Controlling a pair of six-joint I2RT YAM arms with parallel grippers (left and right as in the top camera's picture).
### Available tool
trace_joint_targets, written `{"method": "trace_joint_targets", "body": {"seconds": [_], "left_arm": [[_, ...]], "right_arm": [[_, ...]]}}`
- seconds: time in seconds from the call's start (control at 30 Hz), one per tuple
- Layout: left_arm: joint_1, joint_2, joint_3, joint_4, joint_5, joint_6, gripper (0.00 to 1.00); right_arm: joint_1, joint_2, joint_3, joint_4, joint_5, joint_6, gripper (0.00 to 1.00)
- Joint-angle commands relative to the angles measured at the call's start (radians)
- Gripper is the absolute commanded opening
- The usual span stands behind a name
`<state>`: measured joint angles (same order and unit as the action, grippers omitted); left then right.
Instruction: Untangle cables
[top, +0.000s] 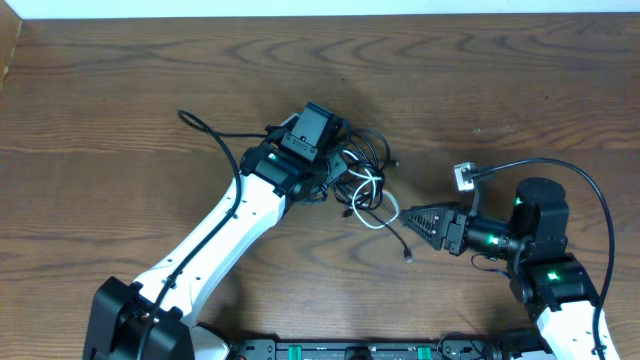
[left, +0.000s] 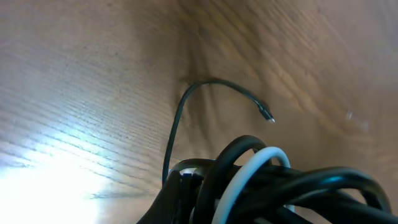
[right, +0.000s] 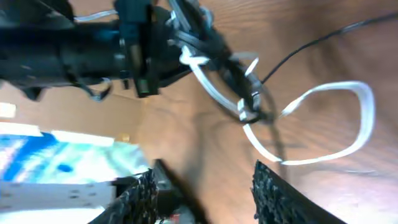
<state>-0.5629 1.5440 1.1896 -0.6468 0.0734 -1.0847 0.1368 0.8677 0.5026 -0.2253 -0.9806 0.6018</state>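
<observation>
Cables (top: 365, 175) hang in a loose tangle just right of centre in the overhead view, above the brown wooden table (top: 120, 90). The left gripper (top: 335, 170), at the end of the white arm that reaches up from the lower left, sits on the tangle's left edge. A white cord (top: 371, 183) loops through the black ones. One black strand (top: 400, 243) trails down and right from the tangle to a small plug. The right gripper (top: 408, 217) points left from the right side, close to the tangle's lower right and near that strand, but not touching either.

Seen from the left wrist, the cables (left: 292, 186) fill the lower right of the frame, very close to the lens. They are thick black loops with the white cord (left: 255, 165) arching among them. A thin black cord (left: 214, 83) rises from the bundle and curves right to a small metal tip above the table (left: 74, 93). The fingers themselves are hidden here.

From the right wrist, the left gripper (right: 158, 46) comes in from the upper left, closed on the cables (right: 230, 68), which spill from its tip toward the centre. The white cord (right: 360, 118) makes a wide loop at the right. At the bottom edge the right gripper (right: 205, 180) shows its ridged fingers (right: 273, 193) standing apart, with only bare wood between them.
</observation>
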Motion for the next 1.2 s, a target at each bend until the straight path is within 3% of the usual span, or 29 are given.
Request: {"method": "trace_joint_targets", "body": {"seconds": [0.0, 0.1, 0.3, 0.43, 0.67, 0.93, 1.17], "left_arm": [[-0.006, -0.001, 0.005, 0.0, -0.037, -0.111, 0.08], [-0.034, -0.001, 0.005, -0.001, -0.029, -0.111, 0.08], [-0.109, -0.001, 0.005, -0.001, -0.007, -0.11, 0.08], [-0.141, -0.001, 0.005, -0.001, -0.007, -0.1, 0.08], [-0.15, -0.001, 0.005, -0.02, 0.012, 0.029, 0.08], [-0.15, -0.001, 0.005, -0.015, 0.204, 0.324, 0.08], [-0.15, -0.001, 0.005, -0.016, 0.229, 0.512, 0.07]], "right_arm": [[0.037, -0.005, 0.006, 0.041, -0.038, 0.101, 0.48], [0.091, 0.002, 0.006, 0.064, 0.1, 0.101, 0.5], [0.185, 0.064, 0.006, 0.175, 0.174, 0.101, 0.47], [0.198, 0.121, 0.006, 0.183, 0.281, 0.185, 0.36], [0.198, 0.167, 0.006, 0.184, 0.51, 0.22, 0.22], [0.198, 0.167, 0.006, 0.181, 0.683, 0.293, 0.26], [0.198, 0.167, 0.006, 0.16, 0.63, 0.218, 0.47]]}}
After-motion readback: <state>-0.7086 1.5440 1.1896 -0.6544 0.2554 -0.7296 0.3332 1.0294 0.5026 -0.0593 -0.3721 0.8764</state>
